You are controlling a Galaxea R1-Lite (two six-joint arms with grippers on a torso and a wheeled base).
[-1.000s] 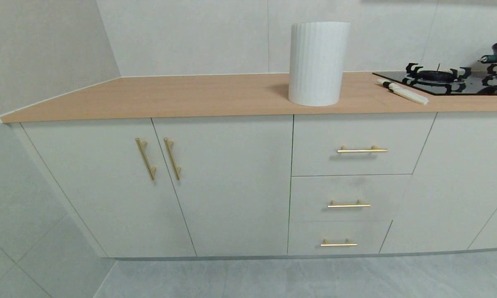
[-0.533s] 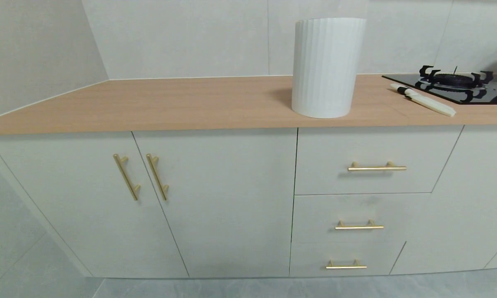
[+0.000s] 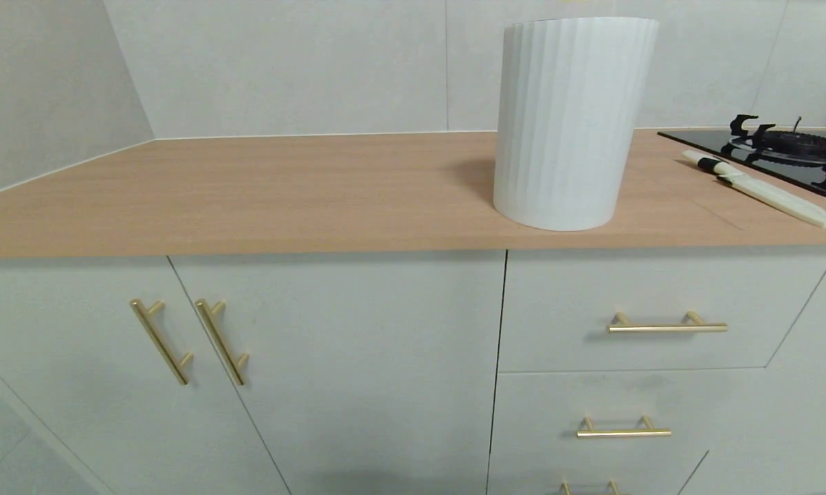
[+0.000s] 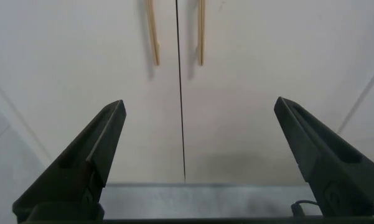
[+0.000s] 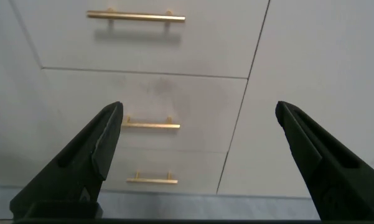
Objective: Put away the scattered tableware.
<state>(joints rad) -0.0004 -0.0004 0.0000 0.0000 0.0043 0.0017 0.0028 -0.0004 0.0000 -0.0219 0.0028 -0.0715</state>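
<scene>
A tall white ribbed cylindrical container [image 3: 567,124] stands upright on the light wooden bench [image 3: 248,192]. To its right, a cream knife with a black band [image 3: 756,188] lies flat just beside the black glass gas hob [image 3: 784,155]. Below are pale cabinet doors with brass bar handles [image 3: 160,342] and drawers [image 3: 667,328].

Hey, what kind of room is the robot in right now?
Most likely a kitchen: a wooden countertop over handled drawers, a gas hob, and a knife lying beside it.

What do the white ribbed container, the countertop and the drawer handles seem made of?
The white ribbed container: matte ceramic or plastic, soft even shading.
The countertop: wood or wood-look laminate, visible grain, matte.
The drawer handles: brushed brass-coloured metal, thin bright highlights.
</scene>
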